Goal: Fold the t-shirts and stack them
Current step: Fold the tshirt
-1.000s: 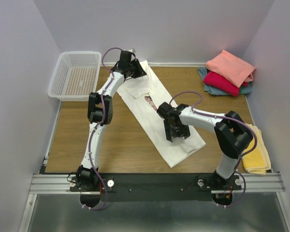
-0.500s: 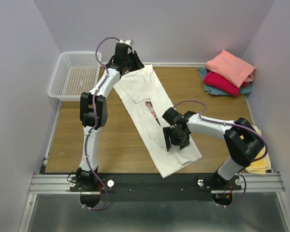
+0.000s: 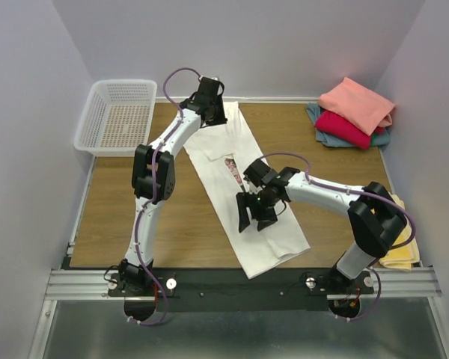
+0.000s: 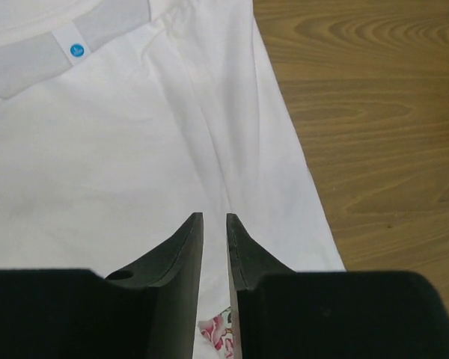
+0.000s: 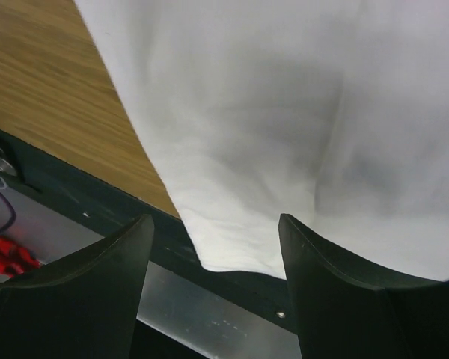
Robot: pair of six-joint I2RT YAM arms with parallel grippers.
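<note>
Here we judge the limp white floral-print t-shirt [image 3: 280, 239] best pinched at hem corners; right gripper [image 5: 215, 221] gapes, left gripper [image 4: 214, 218] nearly closed, hold unclear.

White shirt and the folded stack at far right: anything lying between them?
Nothing: in the top view, only bare wooden table separates the white shirt from the folded stack.
</note>
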